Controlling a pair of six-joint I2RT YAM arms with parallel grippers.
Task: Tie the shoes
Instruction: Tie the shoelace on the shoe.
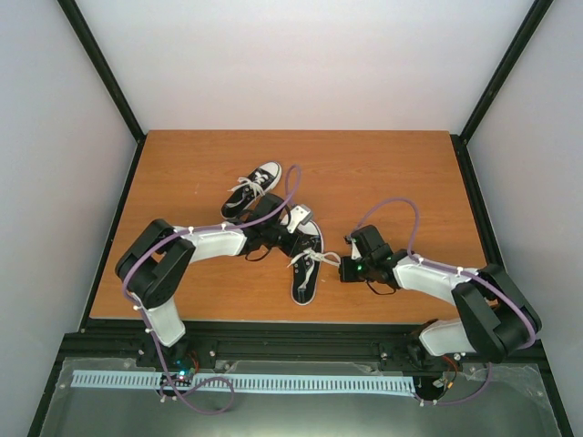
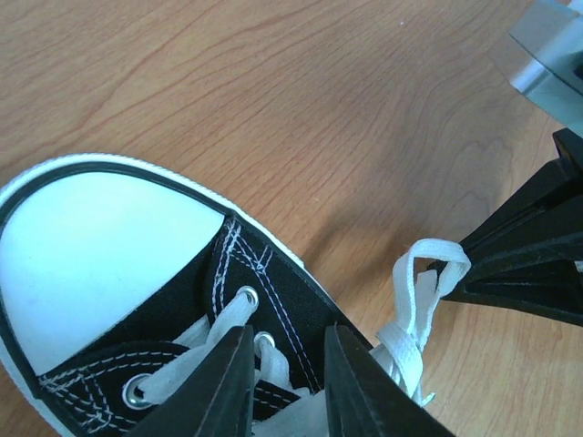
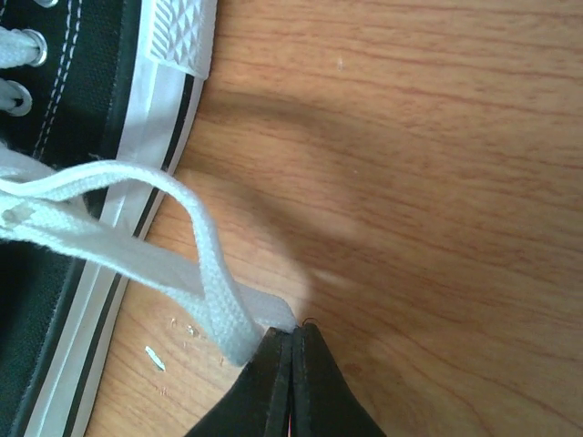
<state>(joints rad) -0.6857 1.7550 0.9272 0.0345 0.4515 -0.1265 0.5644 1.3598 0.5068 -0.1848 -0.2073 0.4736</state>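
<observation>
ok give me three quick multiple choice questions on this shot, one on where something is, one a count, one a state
1. Where is the right end effector?
A) just right of the nearer shoe
B) left of that shoe
C) inside it

2. How many shoes are on the table?
A) one
B) two
C) three

3. The right end effector is:
A) wide open
B) shut on nothing
C) shut on a loop of white lace

Answers
1: A, the top view shows it beside that shoe's right side.
2: B, there is the nearer one and a farther shoe behind it.
3: C, its wrist view shows the fingers pressed together with the lace pinched at their tips.
</observation>
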